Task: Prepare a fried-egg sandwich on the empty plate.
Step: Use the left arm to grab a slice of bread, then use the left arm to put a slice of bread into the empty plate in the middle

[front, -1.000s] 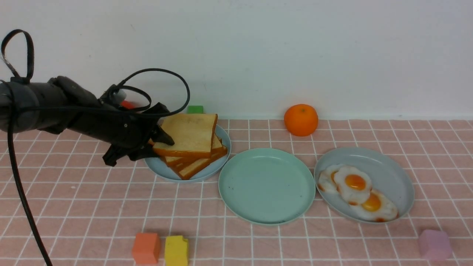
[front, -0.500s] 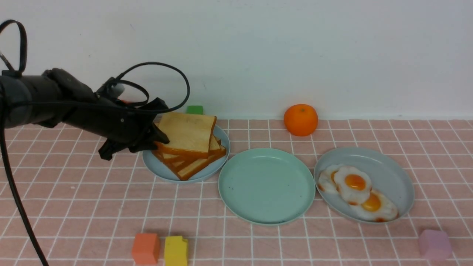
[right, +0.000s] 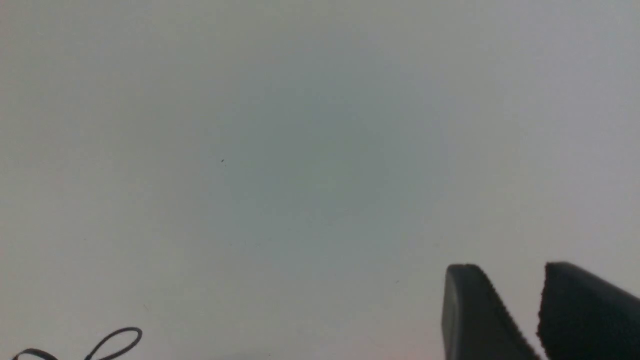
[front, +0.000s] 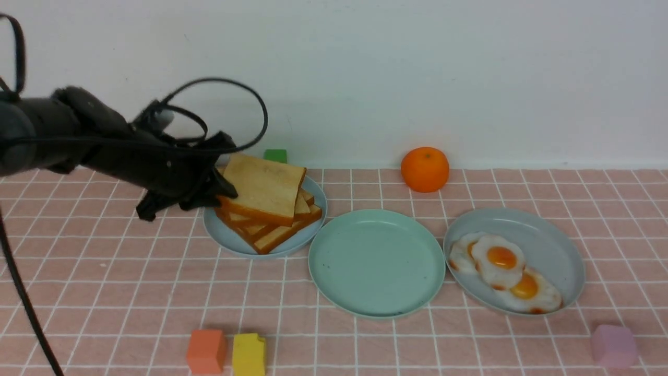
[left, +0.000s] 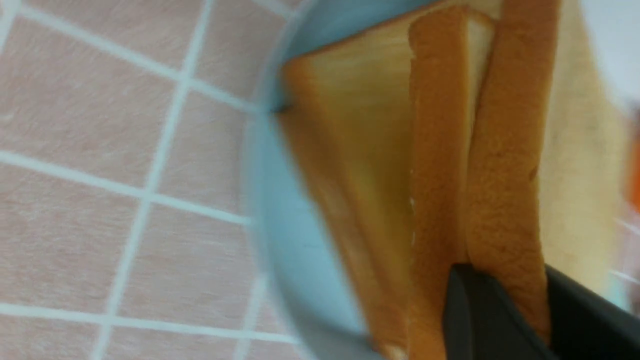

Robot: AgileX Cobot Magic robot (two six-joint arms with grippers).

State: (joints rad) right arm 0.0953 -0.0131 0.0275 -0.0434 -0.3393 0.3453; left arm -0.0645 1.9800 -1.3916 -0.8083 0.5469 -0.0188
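The empty plate (front: 376, 261) lies bare between toast plate (front: 229, 243) and egg plate (front: 553, 240). The top toast slice (front: 266, 184) is tilted above its stack (front: 271, 232) because the left gripper (front: 227, 196) is clamped on its crust edge (probably to lay it flat).

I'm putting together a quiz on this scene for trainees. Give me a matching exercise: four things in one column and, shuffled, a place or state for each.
Things
1. top toast slice
2. mint-green plate
3. fried eggs
4. orange

Places or states
A. lying on the right-hand blue-grey plate
B. on the pink cloth near the wall
C. pinched at its edge by the left gripper
D. bare, nothing on it

Pairs: 1-C, 2-D, 3-A, 4-B
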